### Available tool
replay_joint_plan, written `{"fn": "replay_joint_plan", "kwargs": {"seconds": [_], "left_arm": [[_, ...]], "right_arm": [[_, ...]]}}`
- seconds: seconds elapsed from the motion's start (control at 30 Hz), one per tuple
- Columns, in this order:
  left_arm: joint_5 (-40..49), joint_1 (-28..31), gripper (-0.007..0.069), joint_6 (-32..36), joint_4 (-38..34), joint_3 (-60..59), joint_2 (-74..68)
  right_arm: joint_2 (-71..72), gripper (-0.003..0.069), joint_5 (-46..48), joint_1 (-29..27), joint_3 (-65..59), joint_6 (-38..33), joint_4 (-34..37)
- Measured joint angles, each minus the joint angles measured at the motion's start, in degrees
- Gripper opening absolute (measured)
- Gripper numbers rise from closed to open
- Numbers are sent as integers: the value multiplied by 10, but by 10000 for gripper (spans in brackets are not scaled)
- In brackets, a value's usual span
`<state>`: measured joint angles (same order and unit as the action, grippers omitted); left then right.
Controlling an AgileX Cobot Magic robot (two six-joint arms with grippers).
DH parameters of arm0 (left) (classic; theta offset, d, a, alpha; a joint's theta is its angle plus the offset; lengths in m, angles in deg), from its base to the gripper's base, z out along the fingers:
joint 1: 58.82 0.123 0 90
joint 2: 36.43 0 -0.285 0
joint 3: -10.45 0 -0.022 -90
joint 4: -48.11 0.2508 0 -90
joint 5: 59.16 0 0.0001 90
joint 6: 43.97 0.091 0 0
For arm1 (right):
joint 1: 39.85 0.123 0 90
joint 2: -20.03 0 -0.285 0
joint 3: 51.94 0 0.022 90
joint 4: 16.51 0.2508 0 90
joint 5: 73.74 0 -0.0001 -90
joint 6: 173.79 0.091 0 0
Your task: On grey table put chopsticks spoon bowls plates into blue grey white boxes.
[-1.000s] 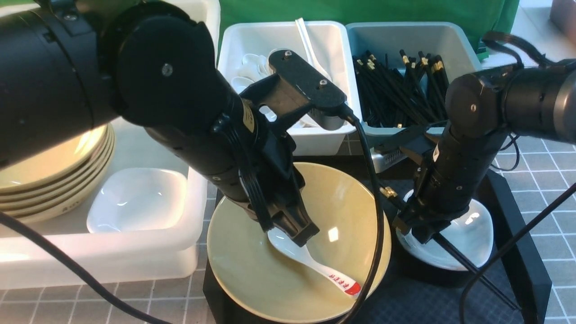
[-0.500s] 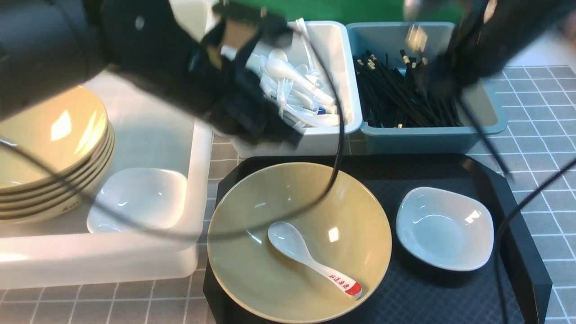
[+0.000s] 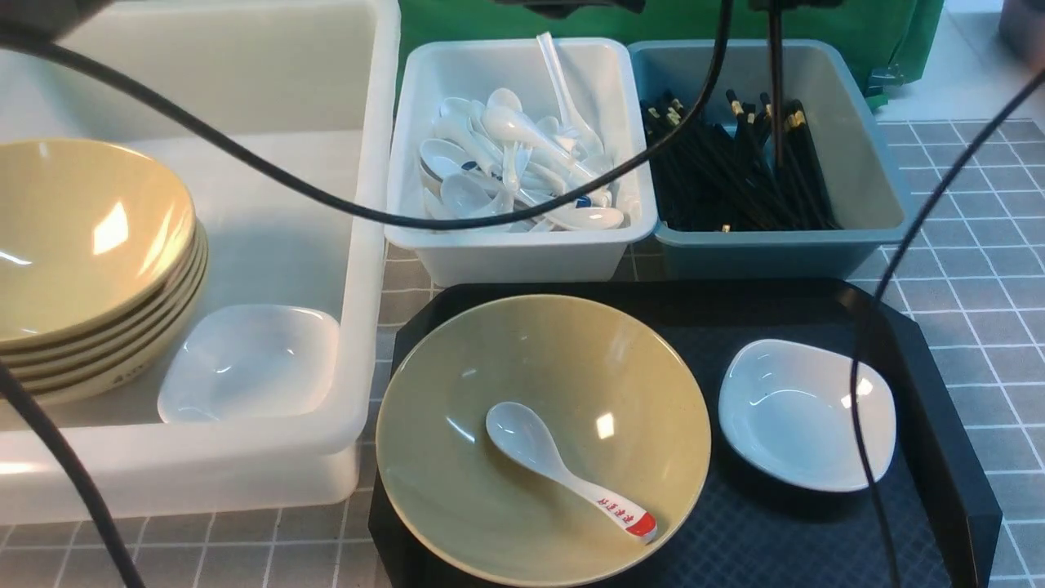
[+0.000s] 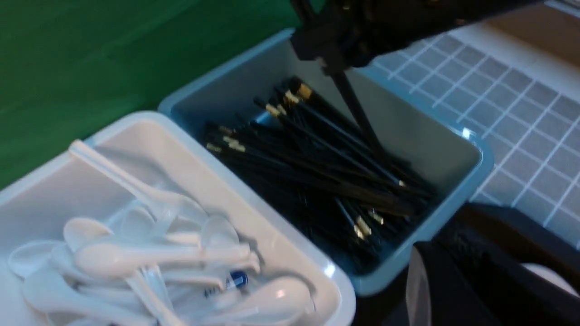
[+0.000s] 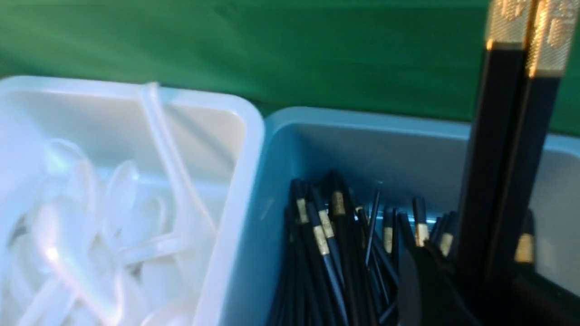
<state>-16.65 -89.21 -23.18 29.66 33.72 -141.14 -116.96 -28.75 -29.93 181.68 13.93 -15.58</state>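
Observation:
The red-tipped spoon (image 3: 571, 478) lies in a tan bowl (image 3: 490, 523) on the black tray. A white plate (image 3: 804, 416) sits beside it. Both grippers are above the front view's top edge. My right gripper (image 5: 480, 280) is shut on a pair of chopsticks (image 5: 503, 158), gold ends up. They hang (image 3: 774, 82) over the blue-grey bin (image 3: 775, 249), which holds several chopsticks (image 3: 727, 180). The left wrist view shows that gripper (image 4: 335, 50) above the bin. One blurred left finger (image 4: 430, 290) shows; its jaws are unclear.
The white bin (image 3: 522, 253) holds several white spoons. The large tub (image 3: 245, 465) holds stacked tan bowls (image 3: 73, 245) and a white plate (image 3: 249, 363). The black tray (image 3: 939, 490) rests on the grey table (image 3: 980, 245). Cables cross the front view.
Both arms rose from the tray and left the front view. The right gripper carried the chopsticks from across the plate to over the blue-grey bin. The spoon stayed in the bowl.

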Motion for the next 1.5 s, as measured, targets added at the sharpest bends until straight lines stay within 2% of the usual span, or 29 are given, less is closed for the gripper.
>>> {"fn": "replay_joint_plan", "kwargs": {"seconds": [0.07, 0.13, 0.17, 0.2, 0.27, 0.3, 0.4, 0.5, 0.63, 0.87, 1.0, 1.2, 1.27, 1.43, 1.5], "left_arm": [[27, 0, -11, 0, 13, 0, -1], [69, 0, -11, 0, 30, 0, -1], [69, 0, -11, 0, 31, 0, -1], [98, 0, -11, -1, 47, 0, 2], [113, 0, -11, -2, 56, 0, 6], [134, 0, -11, -4, 73, -2, 18], [172, 1, -11, -17, 112, -27, 65], [192, 10, -11, -34, 141, -79, 136], [199, 24, -11, -55, 151, -174, 232], [194, 27, -11, -78, 150, -341, 363], [194, 27, -11, -93, 150, -395, 398], [200, 27, -11, -98, 150, -428, 429], [196, 27, -11, -100, 150, -440, 444], [181, 27, -11, -101, 141, -453, 453], [177, 27, -11, -101, 136, -453, 453]], "right_arm": [[-24, 211, 1, -4, 9, 0, 1], [-48, 314, 14, -9, 14, 0, 1], [-50, 323, 16, -10, 14, 0, 1], [-55, 393, 42, -12, 14, 0, 2], [-55, 432, 63, -13, 14, 0, 2], [-51, 482, 104, -14, 19, -10, 3], [-29, 529, 190, -14, 32, -73, 21], [15, 539, 251, -10, 37, -143, 48], [87, 539, 263, 14, 23, -192, 68], [221, 539, 267, 121, -103, -273, 80], [271, 539, 268, 183, -218, -272, 82], [287, 539, 266, 244, -340, -253, 80], [281, 539, 263, 289, -390, -251, 66], [243, 539, 259, 351, -421, -233, 34], [229, 539, 258, 358, -421, -228, 31]]}}
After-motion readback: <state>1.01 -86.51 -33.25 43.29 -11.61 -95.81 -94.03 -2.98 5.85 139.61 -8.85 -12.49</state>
